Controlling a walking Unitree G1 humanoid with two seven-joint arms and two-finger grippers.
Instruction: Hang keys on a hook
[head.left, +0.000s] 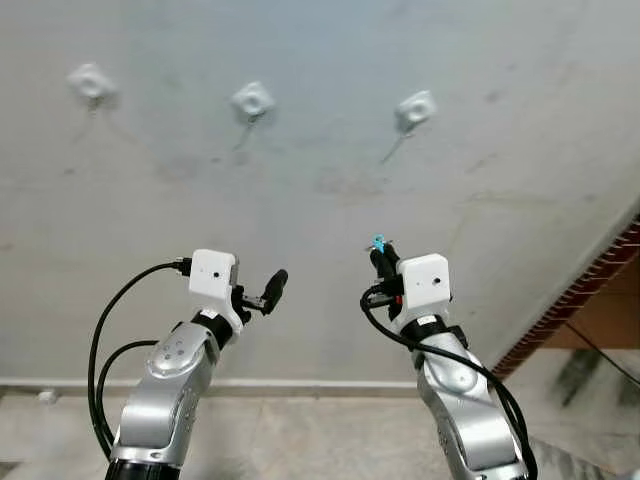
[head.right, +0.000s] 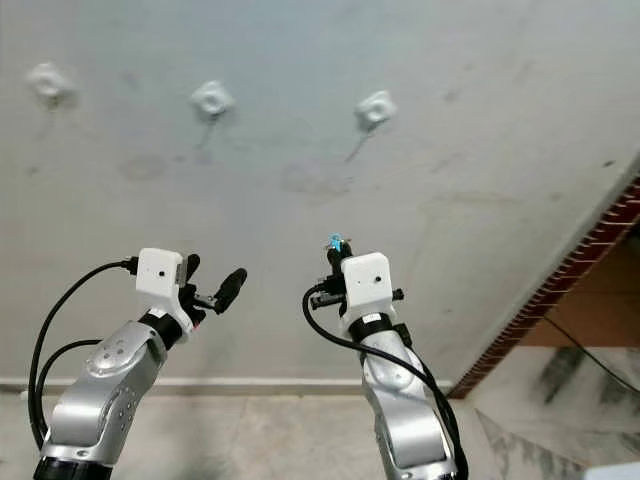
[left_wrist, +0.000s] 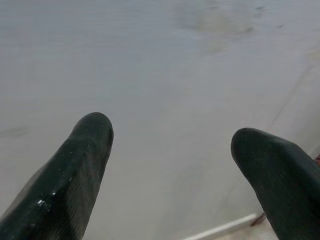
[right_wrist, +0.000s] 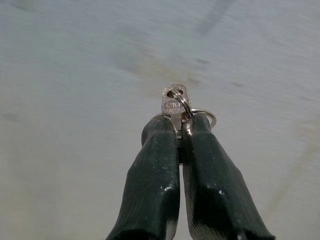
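Note:
Three white hooks are fixed in a row high on the grey wall: one at the left (head.left: 90, 81), one in the middle (head.left: 252, 101) and one at the right (head.left: 415, 110). My right gripper (head.left: 380, 258) is raised in front of the wall, well below the right hook, and is shut on a silver key (right_wrist: 174, 104) with a ring (right_wrist: 204, 115); a blue tag (head.left: 378, 242) shows at its tip. My left gripper (head.left: 262, 292) is held up at about the same height, open, with bare wall between its fingers (left_wrist: 80, 165).
The grey wall meets a tiled floor (head.left: 300, 430) at a pale skirting strip. A red brick edge (head.left: 580, 295) runs diagonally at the right, with a darker opening beyond it. Black cables (head.left: 110, 340) loop off both arms.

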